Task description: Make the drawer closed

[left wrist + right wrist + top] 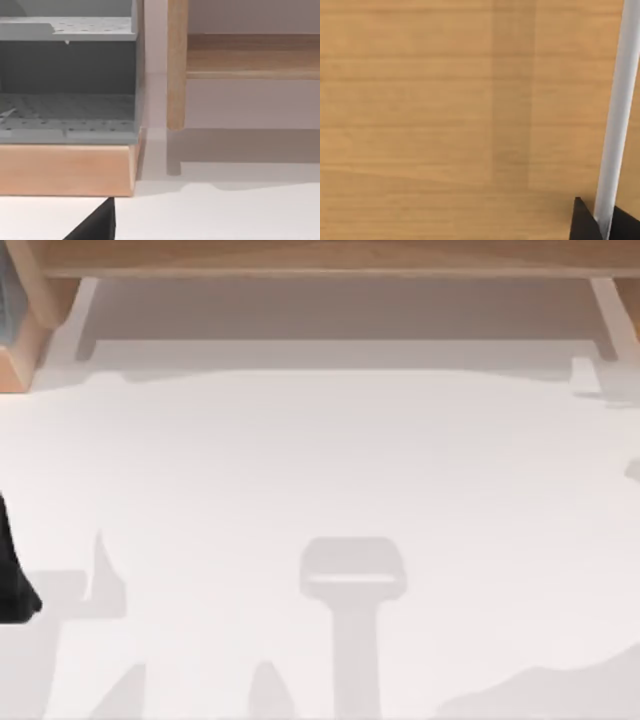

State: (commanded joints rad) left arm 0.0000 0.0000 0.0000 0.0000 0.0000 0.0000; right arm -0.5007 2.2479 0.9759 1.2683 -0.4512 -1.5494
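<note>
The table (320, 490) is seen as smooth, matt white. Light wood with fine grain is shown on the drawer front (445, 115), close ahead of the right jaws, beside a glossy pale handle (617, 115). Grey perforated panels (67, 112) look matt.

Bright even light, soft grey shadows across the table (320, 460).

No readable text, label, brand, number or sign anywhere — the wood drawer front (445, 120), the pale bar (617, 115) beside it, the grey perforated shelves (67, 107) and the white surface (320, 490) are all plain and unmarked.
</note>
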